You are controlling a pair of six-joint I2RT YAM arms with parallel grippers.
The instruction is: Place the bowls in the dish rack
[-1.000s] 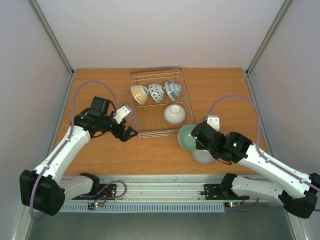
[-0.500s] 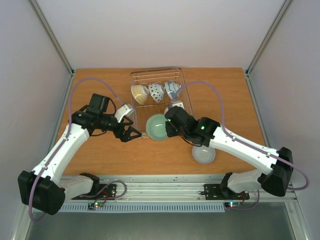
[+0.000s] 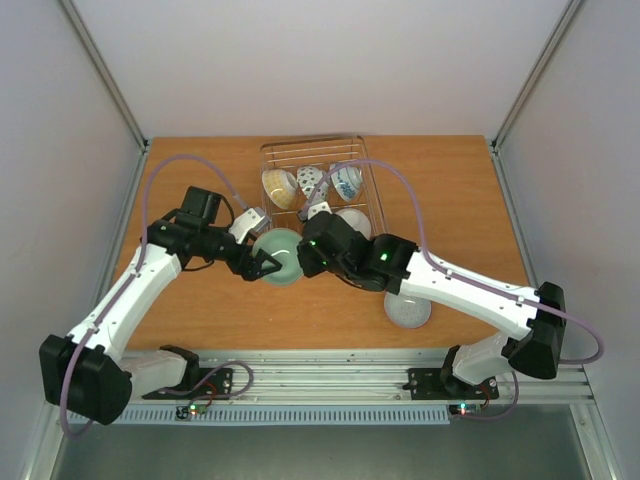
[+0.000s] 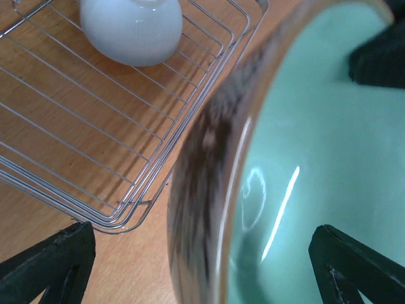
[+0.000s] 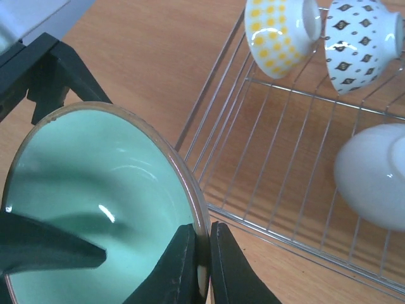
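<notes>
From above, the right end effector (image 3: 300, 258) grips the pale green bowl (image 3: 276, 255) by its rim, tilted just off the lower left corner of the dish rack (image 3: 288, 214), outside the wires. The left end effector (image 3: 263, 267) gapes around the bowl's other side, I'd guess to take it over. A grey-blue bowl (image 3: 408, 311) waits on the tabletop (image 3: 200, 310) at lower right

The left wrist view shows the green bowl between spread fingers (image 4: 50, 259), and a white bowl (image 4: 131, 28) racked at upper left

In the right wrist view, fingers (image 5: 183, 259) pinch the rim inside and out, so the bowl hangs edge-on
</notes>
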